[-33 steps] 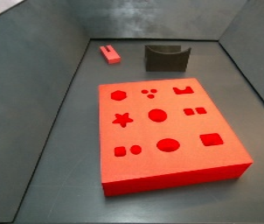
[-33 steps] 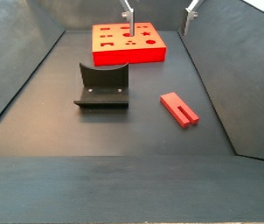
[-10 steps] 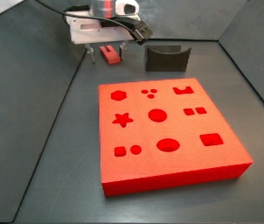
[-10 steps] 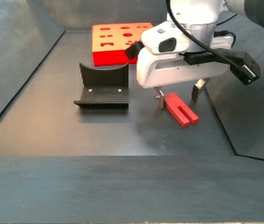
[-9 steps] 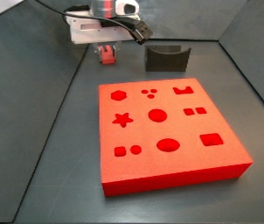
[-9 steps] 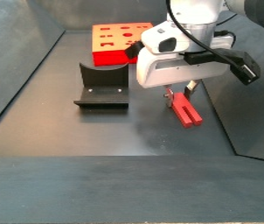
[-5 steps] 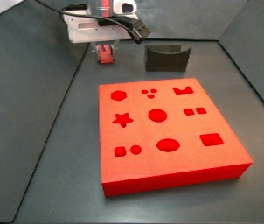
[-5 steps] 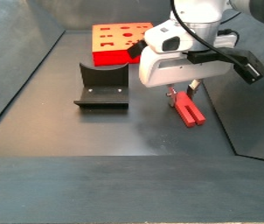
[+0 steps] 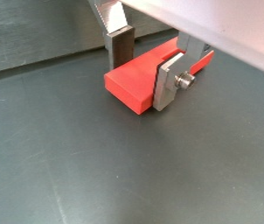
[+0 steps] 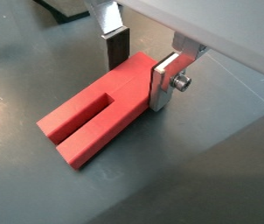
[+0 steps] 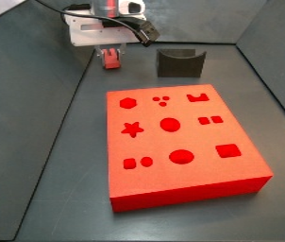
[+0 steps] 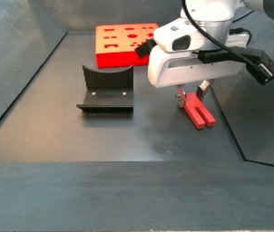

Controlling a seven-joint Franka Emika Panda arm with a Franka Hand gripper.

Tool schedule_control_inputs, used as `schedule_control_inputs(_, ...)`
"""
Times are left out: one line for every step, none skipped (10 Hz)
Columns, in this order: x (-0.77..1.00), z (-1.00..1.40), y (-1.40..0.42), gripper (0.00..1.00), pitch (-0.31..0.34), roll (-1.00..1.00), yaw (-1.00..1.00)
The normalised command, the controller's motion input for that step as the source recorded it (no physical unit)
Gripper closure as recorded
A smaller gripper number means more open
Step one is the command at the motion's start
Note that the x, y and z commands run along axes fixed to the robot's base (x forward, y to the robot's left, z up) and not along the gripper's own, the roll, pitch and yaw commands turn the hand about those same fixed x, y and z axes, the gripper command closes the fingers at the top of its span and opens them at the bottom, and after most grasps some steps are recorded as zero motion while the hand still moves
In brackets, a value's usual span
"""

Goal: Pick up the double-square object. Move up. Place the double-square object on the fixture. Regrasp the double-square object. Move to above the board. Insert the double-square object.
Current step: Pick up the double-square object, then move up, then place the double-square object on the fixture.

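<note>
The double-square object (image 10: 90, 125), a small red elongated block with a slot along one end, sits between my gripper's (image 10: 141, 77) two fingers. Both wrist views show the dark pad against one side and the silver plate against the other, so the gripper (image 9: 142, 77) is shut on the block (image 9: 131, 84). In both side views the gripper (image 12: 195, 91) hangs low over the floor with the block (image 12: 201, 112) in it. The block (image 11: 111, 60) is right of the dark fixture (image 11: 180, 63). The red board (image 11: 158, 181) lies apart from it.
Grey walls enclose the dark floor on all sides. The fixture (image 12: 105, 91) stands between the board (image 12: 133, 60) and the near floor, left of my gripper. A side wall rises close beside the held block.
One second ago the fingers stood open on either side of the block; they have since shut on it. Over the last half second arm and block have shifted very slightly.
</note>
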Motion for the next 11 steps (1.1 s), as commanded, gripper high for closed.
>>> schedule_control_inputs(0.00, 0.00, 0.00, 1.00, 0.000, 0.00, 0.00)
schedule_control_inputs(0.00, 0.83, 0.00, 1.00, 0.000, 0.00, 0.00)
schedule_control_inputs(-0.02, 0.81, -0.05, 1.00, 0.016, 0.00, -0.03)
schedule_control_inputs(-0.04, 0.72, -0.04, 1.00, 0.039, 0.00, -0.03)
schedule_control_inputs(-0.03, 0.56, -0.01, 1.00, 0.049, 0.02, -0.03)
schedule_control_inputs(-0.02, 0.48, 0.00, 1.00, 0.053, 0.04, -0.03)
schedule_control_inputs(-0.02, 0.29, 0.01, 1.00, 0.055, 0.05, -0.02)
schedule_control_inputs(0.00, 1.00, 0.00, 1.00, 0.000, 0.00, 0.00)
schedule_control_inputs(0.01, 1.00, 0.00, 1.00, -0.017, 0.01, 0.00)
schedule_control_inputs(-0.01, 1.00, 0.00, 1.00, 0.006, 0.02, 0.00)
schedule_control_inputs(-0.02, 1.00, 0.01, 1.00, 0.013, 0.03, 0.00)
